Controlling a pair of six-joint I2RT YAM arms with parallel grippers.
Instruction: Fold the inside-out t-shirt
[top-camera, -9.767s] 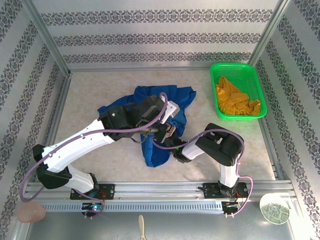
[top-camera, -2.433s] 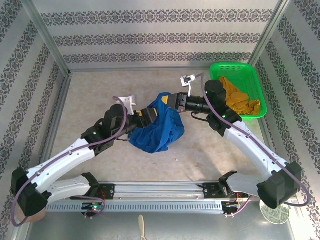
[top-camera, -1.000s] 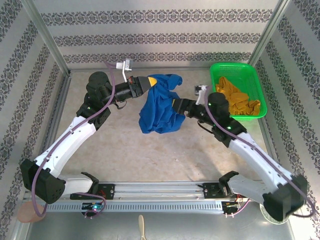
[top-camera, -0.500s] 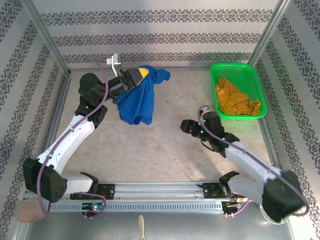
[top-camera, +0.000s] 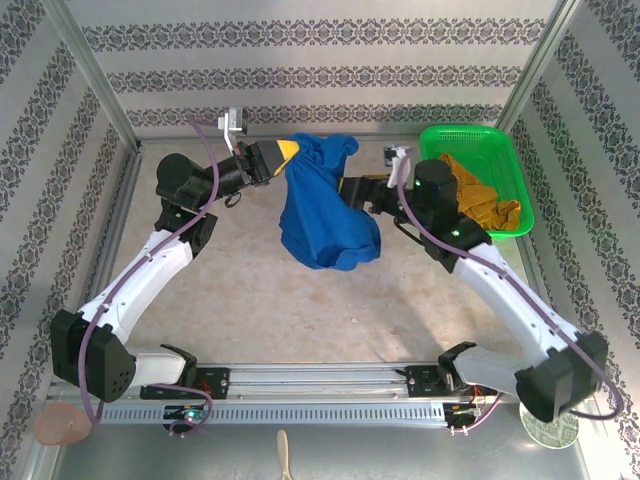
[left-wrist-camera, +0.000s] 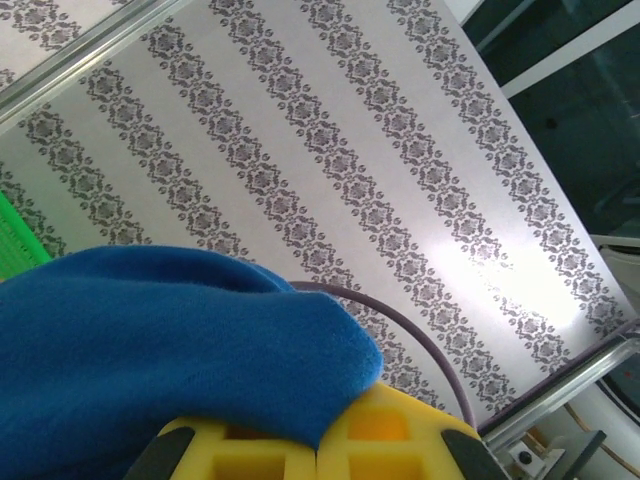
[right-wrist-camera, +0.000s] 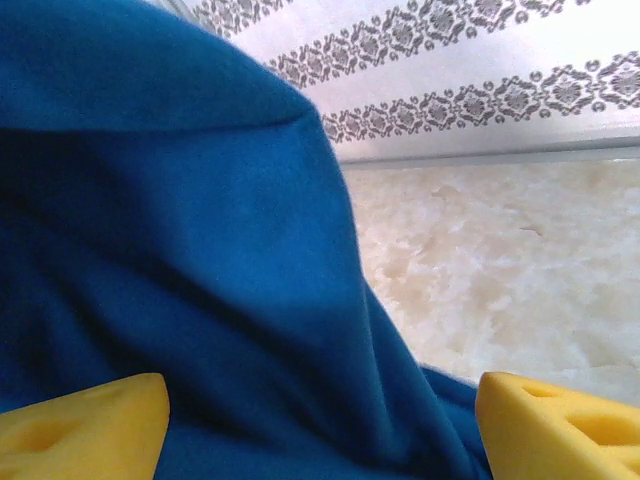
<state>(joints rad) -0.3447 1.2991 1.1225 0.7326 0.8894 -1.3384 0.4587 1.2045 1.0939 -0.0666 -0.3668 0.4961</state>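
The inside-out t-shirt (top-camera: 325, 215) is a royal-blue bundle hanging in the air over the back middle of the table. My left gripper (top-camera: 283, 152) is shut on its upper edge. In the left wrist view the blue cloth (left-wrist-camera: 150, 340) is pinched between the closed yellow fingers of the left gripper (left-wrist-camera: 322, 440). My right gripper (top-camera: 348, 192) reaches in from the right against the hanging shirt. In the right wrist view the right gripper (right-wrist-camera: 320, 430) is open, its yellow fingers (right-wrist-camera: 85, 425) standing wide apart with blue cloth (right-wrist-camera: 200, 260) lying loose between them.
A green basket (top-camera: 466, 129) at the back right holds a mustard garment (top-camera: 468, 198), close behind the right arm. Patterned walls enclose the back and sides. The pale tabletop (top-camera: 300, 310) lies bare under the shirt. A metal rail (top-camera: 320, 380) runs along the near edge.
The right gripper, which had pulled back low to the right, has swung up to the shirt again with wider jaws. The left gripper has carried the shirt toward the back.
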